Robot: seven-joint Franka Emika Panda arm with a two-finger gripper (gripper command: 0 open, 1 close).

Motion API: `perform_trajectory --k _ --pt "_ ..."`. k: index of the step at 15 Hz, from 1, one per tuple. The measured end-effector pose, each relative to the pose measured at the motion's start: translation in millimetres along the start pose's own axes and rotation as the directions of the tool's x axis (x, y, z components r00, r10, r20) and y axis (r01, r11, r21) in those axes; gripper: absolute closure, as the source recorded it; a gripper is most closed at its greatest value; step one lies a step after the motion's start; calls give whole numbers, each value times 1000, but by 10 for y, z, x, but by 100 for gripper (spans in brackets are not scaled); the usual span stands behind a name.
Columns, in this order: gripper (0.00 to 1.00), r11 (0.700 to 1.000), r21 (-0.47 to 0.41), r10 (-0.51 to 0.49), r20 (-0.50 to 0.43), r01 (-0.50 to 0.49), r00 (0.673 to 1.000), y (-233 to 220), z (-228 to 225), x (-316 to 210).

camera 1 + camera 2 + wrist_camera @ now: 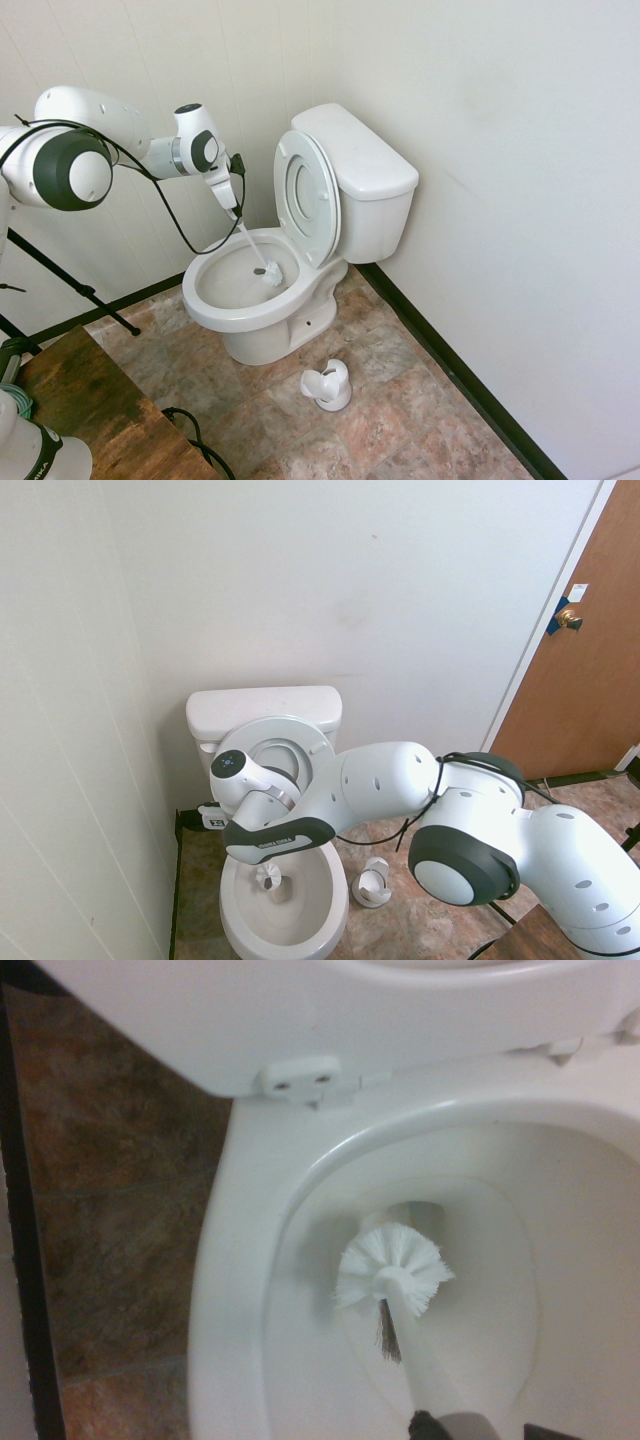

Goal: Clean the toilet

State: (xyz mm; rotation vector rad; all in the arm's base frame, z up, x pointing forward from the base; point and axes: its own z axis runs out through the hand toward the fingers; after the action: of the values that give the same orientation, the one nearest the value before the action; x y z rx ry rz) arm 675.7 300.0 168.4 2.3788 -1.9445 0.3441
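Below the fingers, closed on the brush (272, 272), sits the toilet (245, 318) (lid up), on mottled tile flooring (375, 420) between pale walls (500, 180)

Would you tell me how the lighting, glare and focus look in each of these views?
First exterior view: even light, soft sheen on the tank lid; second exterior view: bright, the white arm nearly washed out in places; wrist view: dimmer, slightly soft, glare along the bowl rim.

A bathroom, shown by a white toilet (257, 325) and a toilet brush (396, 1270) in its bowl
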Motion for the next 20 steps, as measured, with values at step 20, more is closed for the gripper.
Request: perform_trajectory --k 20 --pt "100 998 -65 -3 55 7 998 1057 55 1130"
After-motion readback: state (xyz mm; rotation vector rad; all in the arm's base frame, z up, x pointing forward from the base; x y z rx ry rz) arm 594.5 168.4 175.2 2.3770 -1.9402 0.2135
